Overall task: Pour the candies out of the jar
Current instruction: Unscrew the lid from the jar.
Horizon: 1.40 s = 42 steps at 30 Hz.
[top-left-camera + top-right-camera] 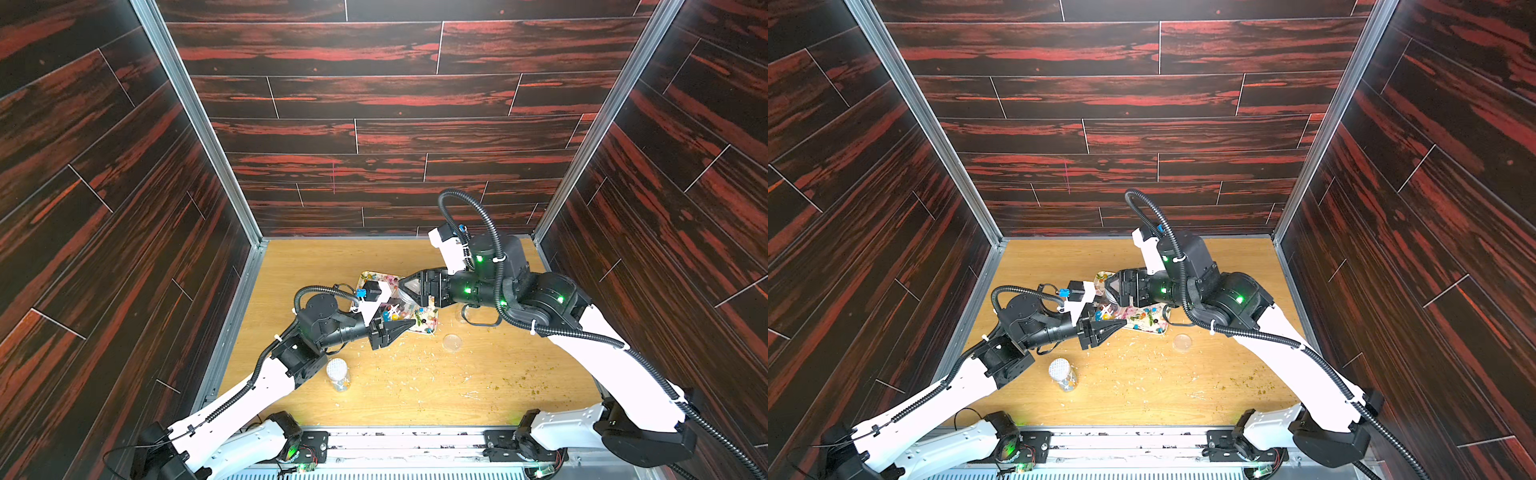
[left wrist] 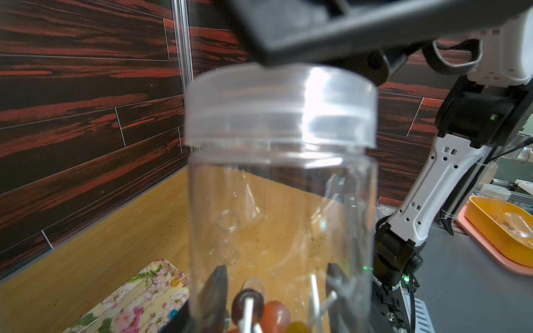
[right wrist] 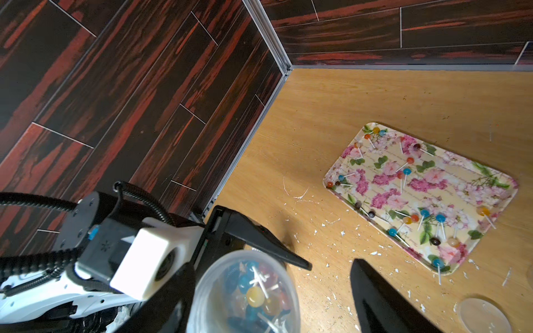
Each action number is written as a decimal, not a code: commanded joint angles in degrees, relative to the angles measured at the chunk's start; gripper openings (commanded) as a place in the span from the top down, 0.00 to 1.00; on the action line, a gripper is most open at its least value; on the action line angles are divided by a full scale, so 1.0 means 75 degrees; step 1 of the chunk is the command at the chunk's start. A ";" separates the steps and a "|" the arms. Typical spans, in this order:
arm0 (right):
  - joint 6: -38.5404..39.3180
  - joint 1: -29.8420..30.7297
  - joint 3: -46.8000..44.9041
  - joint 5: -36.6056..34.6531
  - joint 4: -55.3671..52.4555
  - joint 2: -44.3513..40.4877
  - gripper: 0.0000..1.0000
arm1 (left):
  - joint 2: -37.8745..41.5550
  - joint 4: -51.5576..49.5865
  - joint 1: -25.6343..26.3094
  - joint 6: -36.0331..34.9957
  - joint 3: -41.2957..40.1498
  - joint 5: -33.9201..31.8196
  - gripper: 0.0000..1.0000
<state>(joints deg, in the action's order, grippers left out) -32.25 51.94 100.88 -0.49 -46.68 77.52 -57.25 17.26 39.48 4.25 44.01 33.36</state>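
Observation:
A clear plastic jar (image 2: 282, 201) with its clear lid (image 2: 279, 106) on stands upright between my left gripper's fingers (image 2: 219, 285). My left gripper (image 1: 399, 328) (image 1: 1117, 326) (image 2: 277, 265) is shut on it, over the near left part of a flowered tray (image 3: 507, 184). Candies (image 2: 259, 311) (image 3: 255, 294) on pale sticks lie in the jar's bottom. More candies (image 3: 406, 171) are scattered on the tray. My right gripper (image 1: 409, 286) (image 1: 1113, 289) (image 3: 271, 268) hangs over the lid (image 3: 245, 288), open. One of its fingers (image 3: 375, 302) stands apart from the lid, the other is close beside it.
A second jar (image 1: 338, 374) (image 1: 1062, 374) with a patterned lid stands near the front left. A loose clear lid (image 1: 452, 343) (image 3: 484, 317) lies on the wood right of the tray (image 1: 428, 326). Pale and greenish crumbs litter the table. Dark walls close in three sides.

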 commanded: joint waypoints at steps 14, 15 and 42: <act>-0.0114 0.0188 0.0083 0.0362 0.0036 0.0200 0.47 | 0.0240 0.0149 0.0014 -0.0051 0.0016 -0.0007 0.56; -0.0084 0.0196 0.0047 0.0359 0.0057 0.0186 0.49 | 0.0253 0.0150 0.0019 -0.0051 0.0009 -0.0007 0.56; 0.4868 -0.1189 -0.0612 0.4118 0.0959 -0.0095 0.64 | 0.0291 0.0254 0.0009 -0.0003 0.0012 0.0052 0.56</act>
<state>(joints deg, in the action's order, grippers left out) -4.97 44.47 95.18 26.61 -37.80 76.27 -56.40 18.04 39.75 2.50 43.94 32.67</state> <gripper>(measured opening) 0.550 0.579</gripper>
